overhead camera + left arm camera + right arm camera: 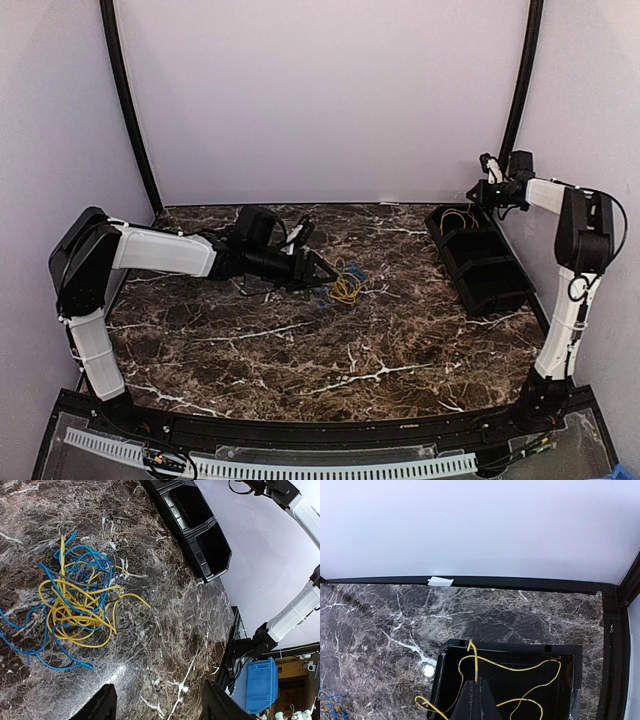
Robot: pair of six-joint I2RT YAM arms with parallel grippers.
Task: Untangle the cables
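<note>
Two dark fingers (102, 705) of the left gripper (159, 700) frame the bottom of its wrist view, standing well apart with nothing between them. It hangs low over the marble table (165, 630), aimed at the tangle of cables (80, 605) just ahead. Yellow and blue strands loop through one another there, with a few blue ends trailing out toward the left. The spread jaws look set to come down on one strand, and a loose blue tail seems the easiest pick.

The right gripper (477, 700) is closed, hovering above the far compartment of the black bin (196, 555) at the table's right edge. One yellow cable (476, 666) lies looped inside, part of it draped over the near-left rim. A strand runs up from the fingertips; whether it is pinched I cannot tell. The bin appears to be where freed cables go.

Bare marble surrounds the tangle on all sides, giving room to drag a strand clear. The right arm works close to the side wall and back corner.
</note>
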